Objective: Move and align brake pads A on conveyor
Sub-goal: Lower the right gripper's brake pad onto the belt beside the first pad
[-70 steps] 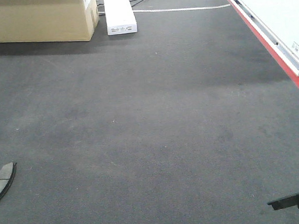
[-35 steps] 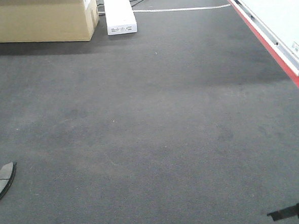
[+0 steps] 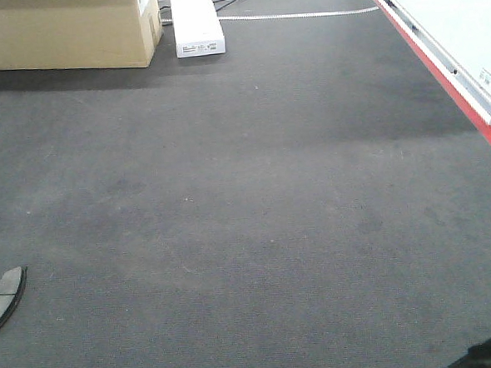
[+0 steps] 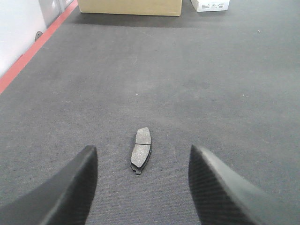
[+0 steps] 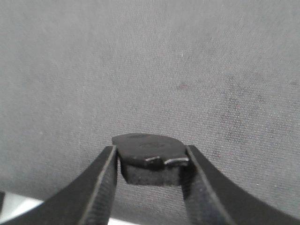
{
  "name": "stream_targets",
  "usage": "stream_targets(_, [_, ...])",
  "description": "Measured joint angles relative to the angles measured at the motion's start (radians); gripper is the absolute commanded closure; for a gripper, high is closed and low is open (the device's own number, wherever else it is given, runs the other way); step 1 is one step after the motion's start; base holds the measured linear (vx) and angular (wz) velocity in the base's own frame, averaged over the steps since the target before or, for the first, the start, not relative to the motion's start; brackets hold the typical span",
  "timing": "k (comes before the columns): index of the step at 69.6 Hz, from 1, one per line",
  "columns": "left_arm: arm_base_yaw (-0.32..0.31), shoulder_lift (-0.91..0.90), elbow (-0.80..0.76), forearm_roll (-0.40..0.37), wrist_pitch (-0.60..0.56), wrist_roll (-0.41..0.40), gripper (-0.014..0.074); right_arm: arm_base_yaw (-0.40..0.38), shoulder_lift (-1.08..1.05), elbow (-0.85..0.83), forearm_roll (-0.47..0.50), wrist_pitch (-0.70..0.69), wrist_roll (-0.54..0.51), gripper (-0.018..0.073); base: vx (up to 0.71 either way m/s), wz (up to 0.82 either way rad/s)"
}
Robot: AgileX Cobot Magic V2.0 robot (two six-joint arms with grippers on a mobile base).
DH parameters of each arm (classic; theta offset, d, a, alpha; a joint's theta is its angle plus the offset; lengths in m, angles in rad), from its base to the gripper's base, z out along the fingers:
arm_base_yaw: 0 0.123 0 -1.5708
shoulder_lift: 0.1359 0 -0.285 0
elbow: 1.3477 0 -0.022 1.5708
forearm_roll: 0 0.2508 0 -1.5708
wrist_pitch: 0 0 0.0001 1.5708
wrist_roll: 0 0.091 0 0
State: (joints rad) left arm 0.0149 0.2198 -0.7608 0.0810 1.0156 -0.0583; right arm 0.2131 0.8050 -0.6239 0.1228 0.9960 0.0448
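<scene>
On my right wrist camera the right claw (image 5: 151,157) is closed to a narrow gap. It is clamped on a small flat dark-grey brake pad (image 5: 149,146), pinched between both fingers above the wide matte dark-grey textured conveyor belt (image 5: 140,61). My left claw (image 4: 140,157) is spread wide and holds nothing. A second grey brake pad (image 4: 141,151), grooved across its middle, lies flat on the belt, centred between the two fingers, level with their tips and touching neither. In the front view that pad (image 3: 4,299) sits low at the left, well apart from the tan cardboard box (image 3: 61,33) and the long white carton (image 3: 195,20) at the far end.
</scene>
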Motion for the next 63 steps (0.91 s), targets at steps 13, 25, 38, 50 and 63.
stream_targets(13, [0.000,0.000,0.000,0.000,0.000,0.000,0.0174,0.000,0.167,-0.158,-0.025,0.072,-0.037,0.0569,0.00,0.00])
stream_targets(25, [0.000,0.000,0.000,0.000,0.000,0.000,0.0174,0.000,0.320,-0.293,-0.043,0.178,-0.066,0.0569,0.00,0.00])
stream_targets(38, [0.000,0.000,0.000,0.000,0.000,0.000,0.0174,0.000,0.493,-0.409,-0.059,0.238,-0.105,0.0569,0.00,0.00])
stream_targets(50, [0.000,0.000,0.000,0.000,0.000,0.000,0.0174,0.000,0.624,-0.488,-0.069,0.238,-0.113,0.0569,0.00,0.00])
stream_targets(63, [0.000,0.000,0.000,0.000,0.000,0.000,0.0174,0.000,0.759,-0.557,-0.075,0.235,-0.124,0.0569,0.00,0.00])
